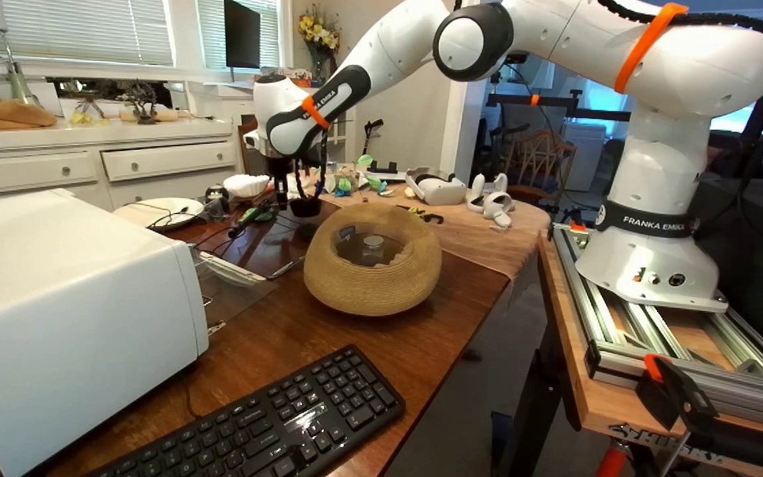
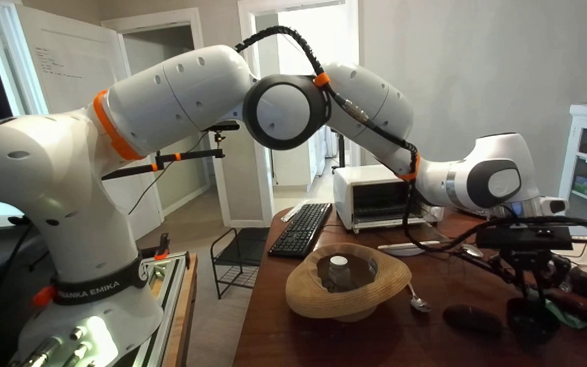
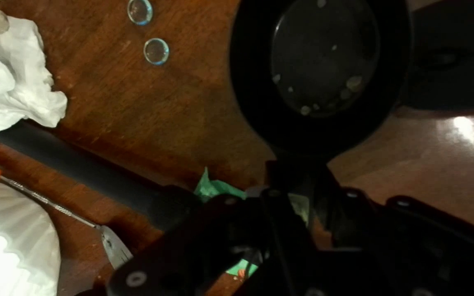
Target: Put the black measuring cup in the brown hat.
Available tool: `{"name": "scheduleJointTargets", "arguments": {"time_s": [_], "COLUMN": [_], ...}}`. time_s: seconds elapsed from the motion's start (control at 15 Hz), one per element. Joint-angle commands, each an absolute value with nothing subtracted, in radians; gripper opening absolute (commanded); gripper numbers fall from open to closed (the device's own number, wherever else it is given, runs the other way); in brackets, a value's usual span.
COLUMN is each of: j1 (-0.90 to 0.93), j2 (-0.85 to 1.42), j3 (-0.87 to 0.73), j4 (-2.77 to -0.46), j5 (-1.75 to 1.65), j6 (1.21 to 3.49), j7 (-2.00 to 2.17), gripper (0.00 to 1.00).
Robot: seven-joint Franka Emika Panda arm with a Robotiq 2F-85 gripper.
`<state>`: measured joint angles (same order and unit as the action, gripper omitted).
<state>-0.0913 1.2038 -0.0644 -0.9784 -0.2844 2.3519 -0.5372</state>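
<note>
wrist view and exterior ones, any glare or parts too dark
Wrist view: the claw and black measuring cup are too dark for detail, a glint whitens the tabletop, the white fluted object partly blows out; in an exterior view, glare on the keyboard; in an exterior view, a bright patch on the arm's base.

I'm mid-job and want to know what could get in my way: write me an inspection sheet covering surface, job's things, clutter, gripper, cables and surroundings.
Surface: wooden table, brown and glossy.
Job's things: black measuring cup held opening up, pale bits inside; not yet in the brown hat, which lies hollow up with a lidded clear jar inside.
Clutter: black keyboard, white toaster oven, spoon, black mouse close to the cup, two clear glass discs.
Gripper: closed on the cup's handle.
Cables: black cable runs along the robot arm, then sags in a loop.
Surroundings: white drawers; white door bearing handwriting.
</note>
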Motion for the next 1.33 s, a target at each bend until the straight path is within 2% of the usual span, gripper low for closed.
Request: {"name": "scheduleJointTargets", "arguments": {"time_s": [0.0,0.73,1.0,1.27], "j1": [-0.017,0.072,0.161,0.223], "j2": [1.041,0.702,0.538,0.355], "j3": [-0.093,-0.135,-0.196,-0.177], "j4": [-1.221,-1.701,-1.893,-2.085], "j5": [-0.306,-0.484,-0.64,-0.81], "j6": [2.339,2.454,2.464,2.414], "j7": [-0.425,-0.324,-0.152,0.065], "gripper": [0.06,0.06,0.06,0.06]}}
